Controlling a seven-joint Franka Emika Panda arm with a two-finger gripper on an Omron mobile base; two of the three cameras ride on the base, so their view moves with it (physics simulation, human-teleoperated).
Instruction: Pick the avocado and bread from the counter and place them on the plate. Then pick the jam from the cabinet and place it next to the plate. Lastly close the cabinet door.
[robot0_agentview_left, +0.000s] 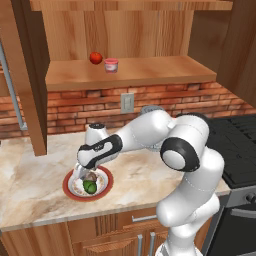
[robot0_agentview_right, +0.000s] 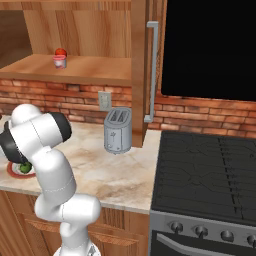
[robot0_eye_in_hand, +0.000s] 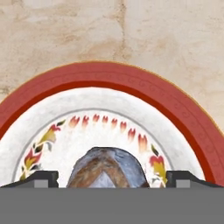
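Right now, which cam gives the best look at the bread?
Hand view: the bread sits large and close on the plate, midway between the two finger tips of the gripper. Left base view shows only a small brown lump beside the avocado, partly behind the hand. In the right base view I cannot make it out.

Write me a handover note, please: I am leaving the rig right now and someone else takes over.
Tool: low over the plate, its tips spread wide either side of the bread; looks open, bread on or just above the plate.
Avocado: already on the plate, beside the bread.
Jam: on the cabinet shelf, next to a red fruit.
Cabinet door: open.
Done: avocado placed, bread nearly so.
Left: lift clear, fetch the jam, set it on the counter beside the plate, shut the door.
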